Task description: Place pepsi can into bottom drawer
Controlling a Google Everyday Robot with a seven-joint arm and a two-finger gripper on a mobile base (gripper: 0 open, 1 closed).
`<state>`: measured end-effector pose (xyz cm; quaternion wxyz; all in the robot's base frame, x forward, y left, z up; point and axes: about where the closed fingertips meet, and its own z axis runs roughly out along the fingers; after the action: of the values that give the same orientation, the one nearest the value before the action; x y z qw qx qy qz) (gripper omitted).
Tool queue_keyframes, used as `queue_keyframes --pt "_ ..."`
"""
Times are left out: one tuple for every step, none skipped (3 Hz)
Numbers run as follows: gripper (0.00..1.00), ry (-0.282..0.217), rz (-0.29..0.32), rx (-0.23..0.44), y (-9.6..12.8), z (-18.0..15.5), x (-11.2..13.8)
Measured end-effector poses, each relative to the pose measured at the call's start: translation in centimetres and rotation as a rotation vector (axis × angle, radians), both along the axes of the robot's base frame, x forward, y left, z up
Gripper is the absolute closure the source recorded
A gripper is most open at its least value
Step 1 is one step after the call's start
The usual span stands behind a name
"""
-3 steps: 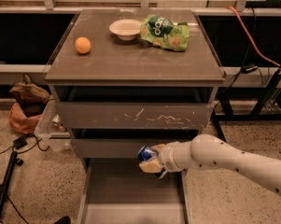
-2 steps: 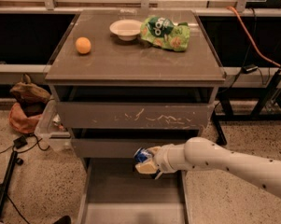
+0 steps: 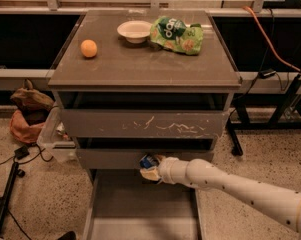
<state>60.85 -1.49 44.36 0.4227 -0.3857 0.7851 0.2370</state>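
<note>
My white arm reaches in from the lower right, and my gripper (image 3: 149,168) is shut on the pepsi can (image 3: 147,161), a small dark-blue can of which only the top shows between the fingers. The can hangs just in front of the middle drawer's face, above the back end of the bottom drawer (image 3: 140,209). That drawer is pulled far out toward me, a wide shallow tray with a bare flat floor.
On the cabinet top (image 3: 140,64) lie an orange (image 3: 88,48), a white bowl (image 3: 134,31) and a green chip bag (image 3: 177,34). The top drawer front (image 3: 145,124) is scratched white. A brown bag (image 3: 30,111) and cables lie on the floor at left.
The gripper with the can has shifted slightly left, staying above the open bottom drawer. Nothing else moved.
</note>
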Motion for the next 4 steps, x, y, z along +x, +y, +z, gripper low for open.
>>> queue_keyframes --pt "1.00 0.025 -0.041 0.048 0.5 -6.2 0.3" --pt "1.00 0.160 -0.065 0.060 -0.4 -9.4 -4.3" --pt "1.00 0.160 -0.065 0.060 -0.4 -9.4 -4.3" --pt "1.00 0.186 -0.074 0.067 -0.4 -13.7 -5.0"
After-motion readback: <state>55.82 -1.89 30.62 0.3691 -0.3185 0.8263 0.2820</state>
